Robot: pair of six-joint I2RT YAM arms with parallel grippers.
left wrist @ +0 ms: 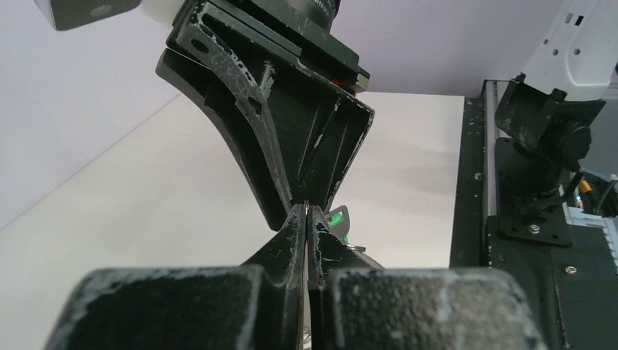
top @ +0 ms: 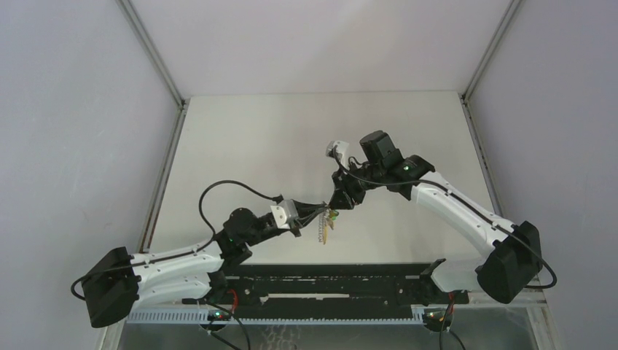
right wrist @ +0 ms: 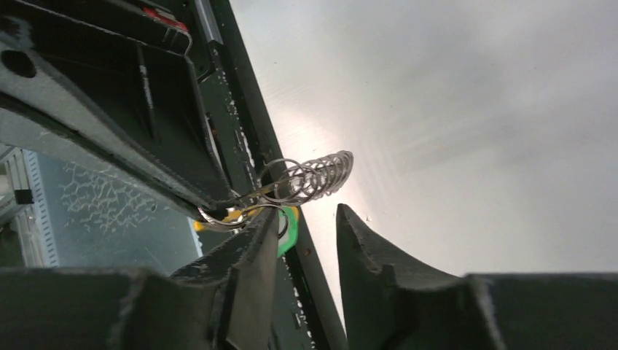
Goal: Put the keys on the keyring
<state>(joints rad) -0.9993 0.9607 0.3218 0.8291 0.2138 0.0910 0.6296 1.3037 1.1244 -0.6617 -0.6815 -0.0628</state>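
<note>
The keyring point(right wrist: 321, 175), thin grey wire with a coiled, beaded-looking stretch, hangs in the air over the table's near middle point(top: 323, 232). My left gripper point(top: 318, 214) is shut on its wire, and the left wrist view shows its fingertips point(left wrist: 306, 210) pressed together. A green-headed key point(right wrist: 291, 230) and a yellow-headed key point(right wrist: 232, 214) hang at the ring beside those tips. The green head also peeks out in the left wrist view point(left wrist: 337, 216). My right gripper point(right wrist: 307, 211) is open with nothing between its fingers. Its left finger point(right wrist: 255, 248) point(top: 341, 200) lies against the green key, tip to tip with the left gripper.
The white table point(top: 291, 138) is fenced by grey walls with metal frame posts. A black mounting rail point(top: 328, 281) runs along the near edge between the arm bases. The right arm's base point(left wrist: 539, 146) shows at the right of the left wrist view.
</note>
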